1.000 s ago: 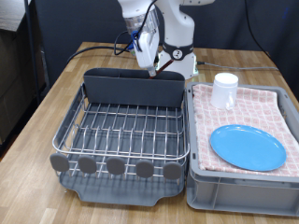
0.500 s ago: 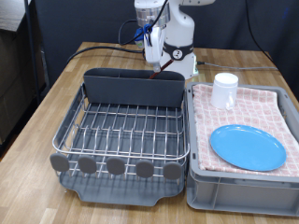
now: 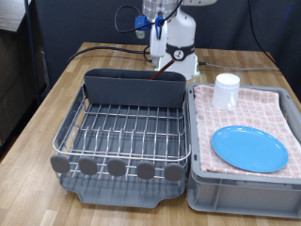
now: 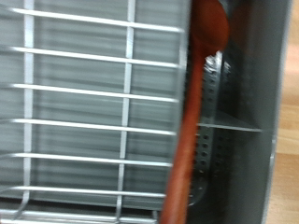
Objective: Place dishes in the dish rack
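Note:
The reddish-brown wooden spoon (image 4: 192, 131) stands in the tall grey utensil bin (image 3: 132, 89) of the dish rack (image 3: 127, 132); its handle (image 3: 154, 70) sticks up above the bin's back edge. My gripper (image 3: 156, 33) hangs above the bin, apart from the spoon and holding nothing; its fingers do not show in the wrist view. The wrist view also shows the silver wire grid (image 4: 84, 103). The bright-blue plate (image 3: 248, 148) and the white mug (image 3: 226, 91) sit on the pink cloth at the exterior view's right.
The pink checked cloth (image 3: 273, 108) lies in a grey crate (image 3: 235, 193) right of the rack. Both stand on a wooden table (image 3: 52, 94). Cables and the robot base (image 3: 179, 56) are behind the bin.
My gripper has risen from just above the bin. The spoon has stayed in the bin. Plate and mug have not moved.

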